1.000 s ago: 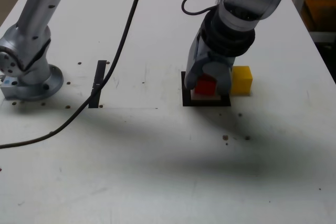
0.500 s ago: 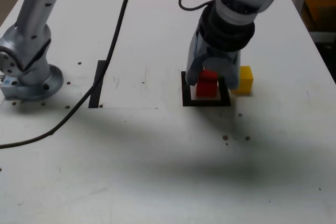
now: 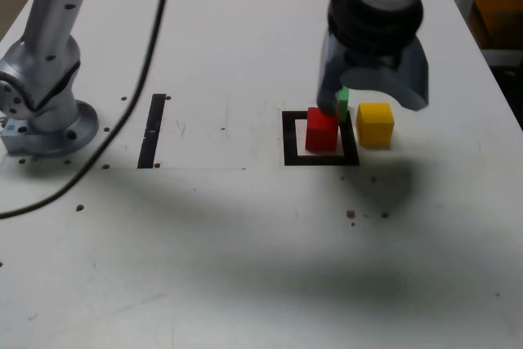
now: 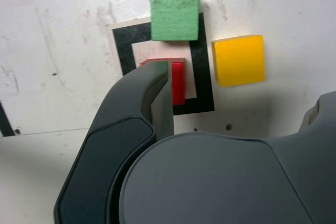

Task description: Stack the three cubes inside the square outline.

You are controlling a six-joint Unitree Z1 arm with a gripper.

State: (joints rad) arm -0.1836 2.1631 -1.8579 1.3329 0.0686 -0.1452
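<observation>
Gripper (image 3: 372, 100) let go of the red cube (image 3: 322, 130) inside the square outline (image 3: 288, 138) at frame centre and lifted, fingers wide, nothing held; base placed, green cube (image 4: 175, 14) and yellow cube (image 3: 375, 124) still to stack.

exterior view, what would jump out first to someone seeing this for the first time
The red cube sits inside the black square outline near the middle of the white table. The big grey gripper hangs just above and behind it, fingers spread with nothing between them. The yellow cube lies outside the outline on the exterior view's right, and the green cube peeks out behind the red one.
</observation>
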